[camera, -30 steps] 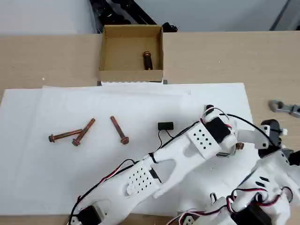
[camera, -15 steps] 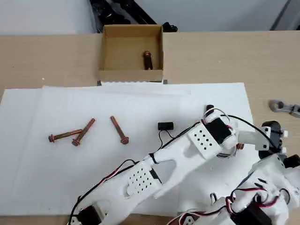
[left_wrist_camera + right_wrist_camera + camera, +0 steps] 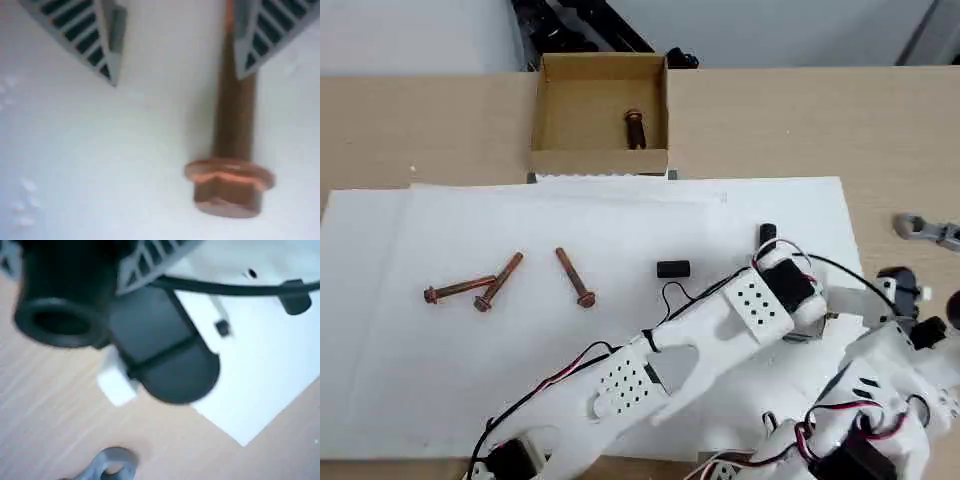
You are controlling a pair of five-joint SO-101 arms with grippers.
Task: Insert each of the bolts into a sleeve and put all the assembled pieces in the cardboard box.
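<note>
At the left of the sheet (image 3: 410,380) lie 3 bolts (image 3: 458,290) (image 3: 498,281) (image 3: 574,277), the first 2 meeting at their ends. The box (image 3: 548,110), past the sheet's far edge, holds 1 assembled piece (image 3: 634,128). 2 loose sleeves (image 3: 672,269) (image 3: 766,236) lie apart, right of centre. The left gripper (image 3: 175,77) hovers with fingers wide over a 4th bolt (image 3: 231,175), whose shaft passes under 1 fingertip. The right gripper (image 3: 65,285) clamps a held sleeve (image 3: 60,322) above bare table (image 3: 420,120), near a grey tool (image 3: 920,228).

Copper bolts (image 3: 574,277), black sleeves (image 3: 672,269) lie loose — one piece (image 3: 634,128) in cardboard box (image 3: 580,120).
</note>
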